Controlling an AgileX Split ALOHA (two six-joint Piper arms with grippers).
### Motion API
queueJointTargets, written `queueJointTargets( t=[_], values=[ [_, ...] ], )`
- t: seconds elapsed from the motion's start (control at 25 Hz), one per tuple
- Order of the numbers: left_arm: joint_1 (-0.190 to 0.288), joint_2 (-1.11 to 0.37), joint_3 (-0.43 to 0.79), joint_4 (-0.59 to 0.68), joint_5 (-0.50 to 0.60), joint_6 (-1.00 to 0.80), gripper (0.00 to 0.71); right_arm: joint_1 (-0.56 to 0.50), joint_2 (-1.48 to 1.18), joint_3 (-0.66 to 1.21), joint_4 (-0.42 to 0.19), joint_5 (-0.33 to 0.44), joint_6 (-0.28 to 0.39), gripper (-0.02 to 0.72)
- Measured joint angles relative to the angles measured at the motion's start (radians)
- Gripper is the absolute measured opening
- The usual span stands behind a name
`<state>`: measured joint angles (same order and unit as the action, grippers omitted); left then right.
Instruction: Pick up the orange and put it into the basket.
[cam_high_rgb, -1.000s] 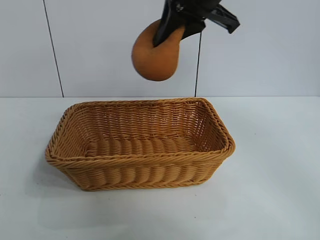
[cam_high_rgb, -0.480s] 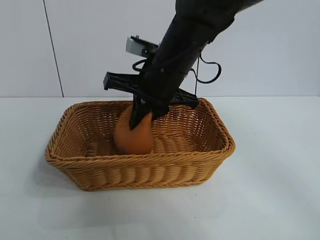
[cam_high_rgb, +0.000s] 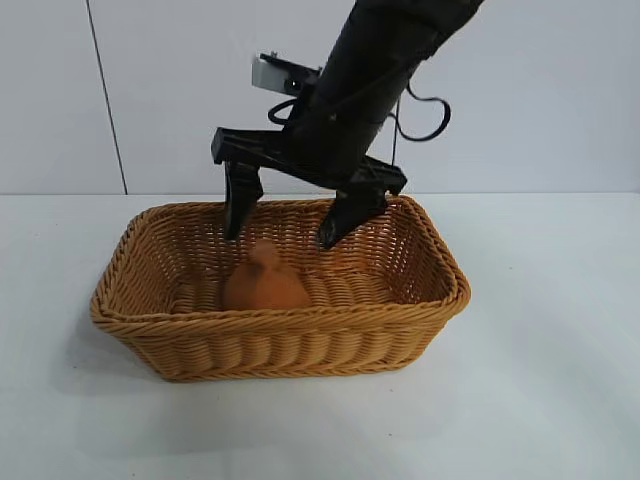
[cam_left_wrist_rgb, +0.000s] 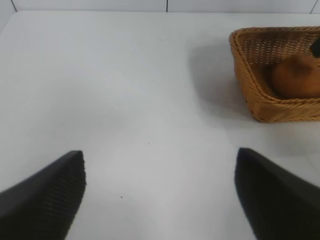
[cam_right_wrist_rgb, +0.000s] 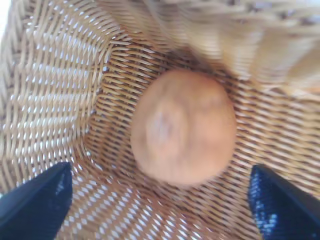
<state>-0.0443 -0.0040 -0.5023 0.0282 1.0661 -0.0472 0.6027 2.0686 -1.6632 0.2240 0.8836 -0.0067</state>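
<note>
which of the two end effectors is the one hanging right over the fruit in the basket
The right end effector: open, it hangs over the lumpy orange-brown fruit inside the tan woven wicker basket. The left end effector is open over bare white table beside the basket.

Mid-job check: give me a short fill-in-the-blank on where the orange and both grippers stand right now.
1. The orange rests inside the ____.
2. The right gripper above the basket has its fingers ____.
3. The orange sits upright with its narrow end pointing ____.
4. The left gripper hovers open over the bare ____, apart from the basket.

Missing words: basket; open; up; table
</note>
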Motion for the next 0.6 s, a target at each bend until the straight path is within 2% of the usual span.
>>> queueJointTargets(
  t=[0.2, 0.32, 0.44, 0.6],
  values=[
    [0.0, 0.0, 0.0, 0.0, 0.0, 0.0, 0.583, 0.0, -0.005, -0.229, -0.224, 0.254, 0.086, 0.694],
    [0.0, 0.0, 0.0, 0.0, 0.0, 0.0, 0.583, -0.005, -0.011, -0.33, -0.304, 0.317, 0.116, 0.694],
    [0.0, 0.0, 0.0, 0.0, 0.0, 0.0, 0.583, -0.031, -0.013, -0.368, -0.317, 0.321, 0.145, 0.694],
    [0.0, 0.0, 0.0, 0.0, 0.0, 0.0, 0.583, -0.092, -0.012, -0.369, -0.319, 0.329, 0.148, 0.694]
  ],
)
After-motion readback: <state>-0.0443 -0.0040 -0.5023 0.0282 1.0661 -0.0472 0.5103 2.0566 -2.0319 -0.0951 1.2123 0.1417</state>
